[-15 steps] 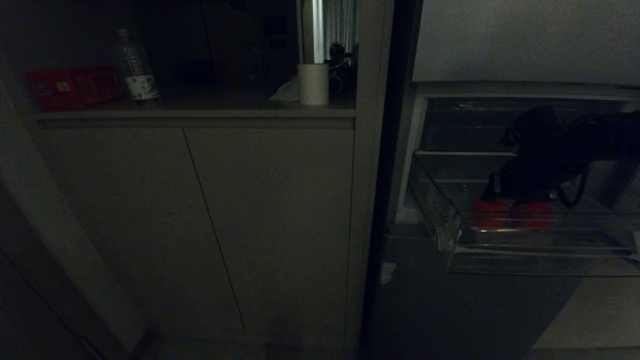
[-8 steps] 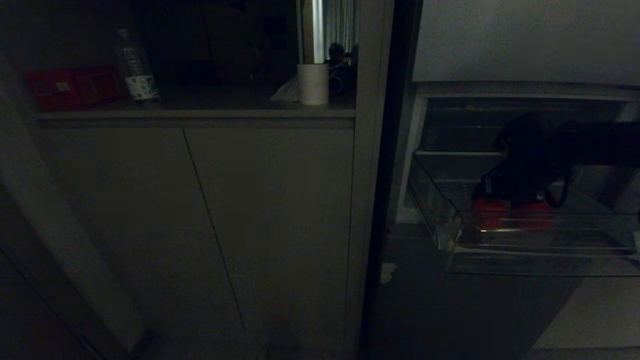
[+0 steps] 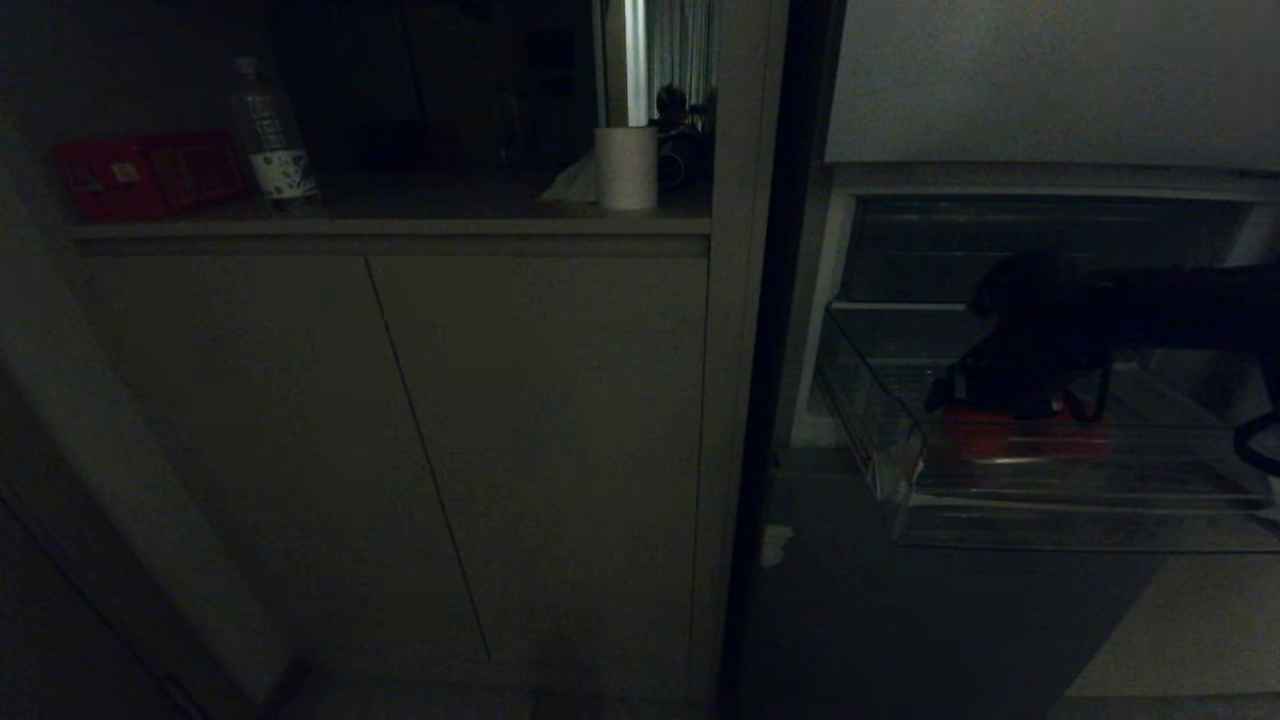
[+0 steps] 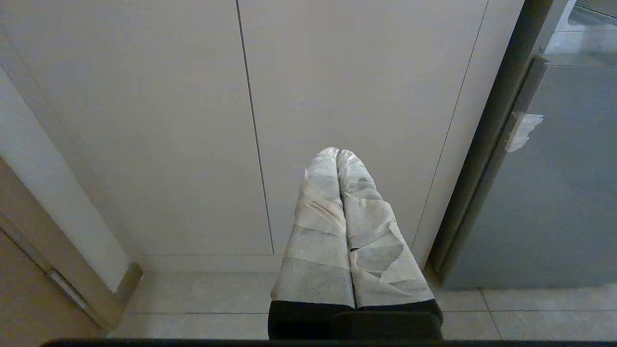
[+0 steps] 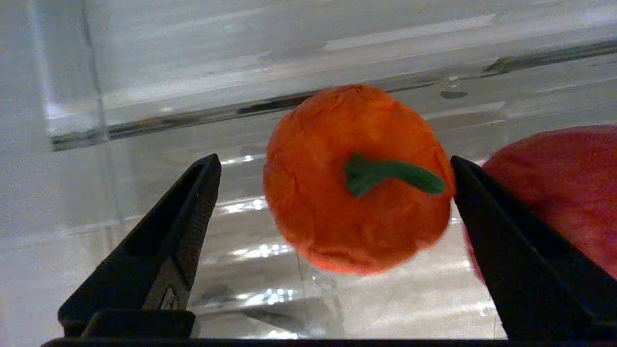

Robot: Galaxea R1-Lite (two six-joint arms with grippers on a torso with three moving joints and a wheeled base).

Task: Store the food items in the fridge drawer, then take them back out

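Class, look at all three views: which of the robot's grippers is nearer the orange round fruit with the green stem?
Right. The right gripper straddles the orange round fruit with the green stem inside the clear plastic fridge drawer; the left gripper faces the pale cabinet doors.

The drawer [image 5: 193, 72] is clear plastic with pale glints. One food item [image 5: 356, 178] is orange with a green stem; the other [image 5: 569, 183] is red. The right gripper's [image 5: 332, 193] fingers [image 5: 183, 231] are black, the left gripper's [image 4: 340, 154] wrapped in whitish grey tape. The cabinets [image 4: 337, 96] are pale grey, the fridge [image 4: 554, 193] darker grey with a white tape scrap [image 4: 523, 129]. A red box [image 3: 145, 175] sits on the shelf.
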